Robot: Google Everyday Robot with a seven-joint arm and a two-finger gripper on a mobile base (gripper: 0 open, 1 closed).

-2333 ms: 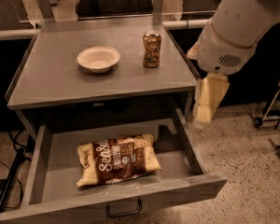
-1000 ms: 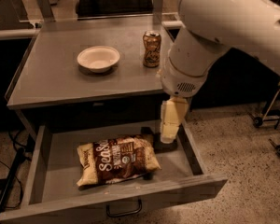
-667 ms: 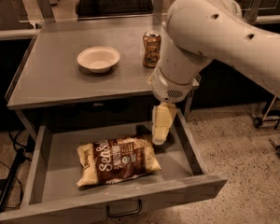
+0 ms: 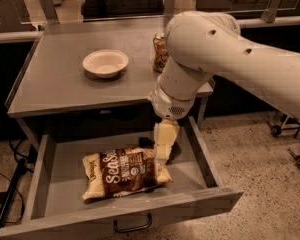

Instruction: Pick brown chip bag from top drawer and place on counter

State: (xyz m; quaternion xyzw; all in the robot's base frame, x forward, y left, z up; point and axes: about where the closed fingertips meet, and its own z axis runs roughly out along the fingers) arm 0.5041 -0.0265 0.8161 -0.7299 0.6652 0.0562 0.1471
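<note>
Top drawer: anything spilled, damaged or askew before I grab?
Nothing stands out. The brown chip bag lies flat and intact, slightly angled, in the top drawer; the gripper hangs at its right end. The bowl and can stand upright on the counter.

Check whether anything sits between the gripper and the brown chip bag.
Nothing visible does. The gripper hangs inside the top drawer, right at the right end of the brown chip bag, with only bare drawer floor around them.
</note>
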